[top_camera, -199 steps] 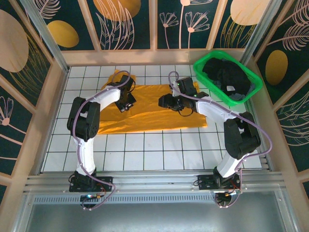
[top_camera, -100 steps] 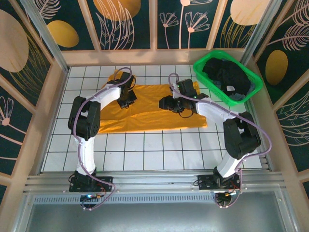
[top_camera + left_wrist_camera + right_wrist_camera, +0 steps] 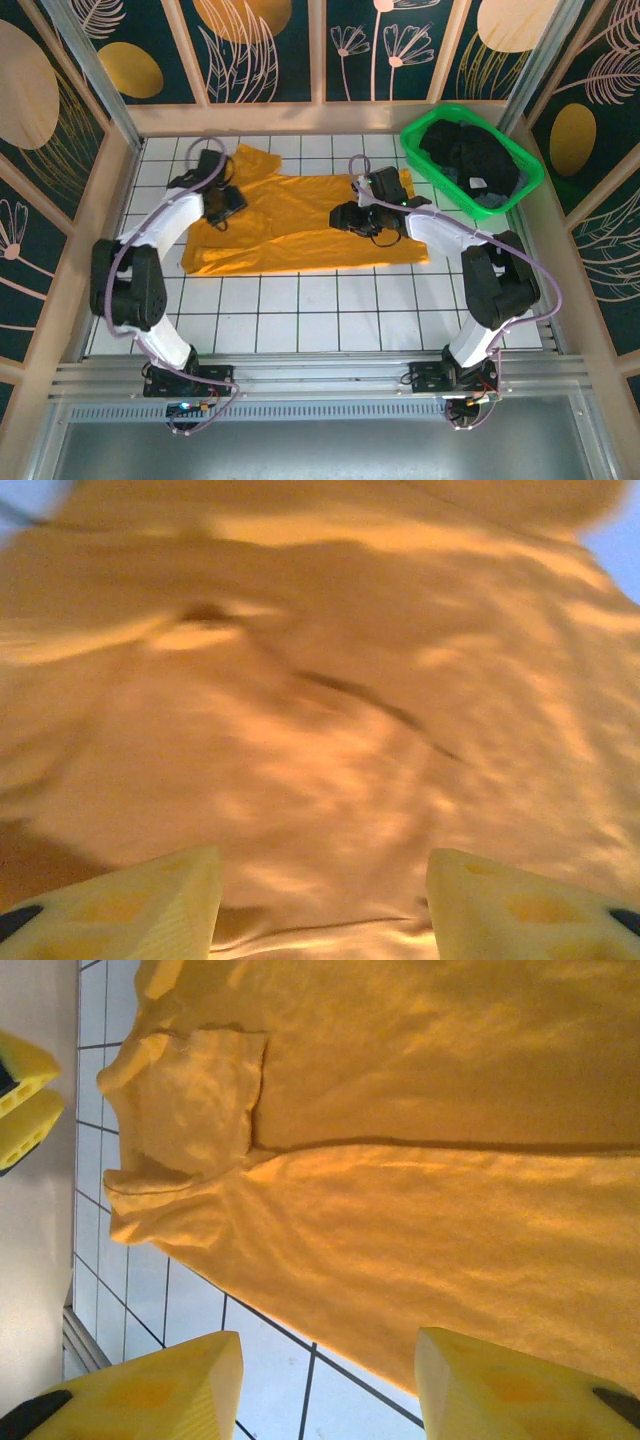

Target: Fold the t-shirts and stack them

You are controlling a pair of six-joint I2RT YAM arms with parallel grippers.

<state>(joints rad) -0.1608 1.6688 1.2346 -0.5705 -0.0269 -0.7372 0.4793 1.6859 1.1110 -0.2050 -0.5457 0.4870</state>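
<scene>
On the left side of the tiled table (image 3: 300, 310), the left hand (image 3: 222, 205) is seen low over the 9 o'clock end of the t-shirt (image 3: 300, 235). Its fingers are spread about halfway. From the wrist view nothing looks pinched between them, just rumpled orange cloth underneath. That arm is bent out wide to the left, with the forearm angled up toward 1 o'clock.

The t-shirt itself is laid flat mid-table, with its long axis running 9 to 3 o'clock and one sleeve poking toward 12. So nearly all the cloth lies at 3 o'clock from the left hand.

The right hand (image 3: 350, 216) is hung over the right-centre of the shirt, also roughly half open and empty. Its wrist view shows the shirt's edge and bare tile between the fingers. Its forearm is stretched in toward 10 o'clock from a raised elbow.

The next fold is probably going to turn on that left end, and the left hand is clearly the nearer one.

A green basket (image 3: 530, 180) of dark clothes is sat at 1 o'clock.
</scene>
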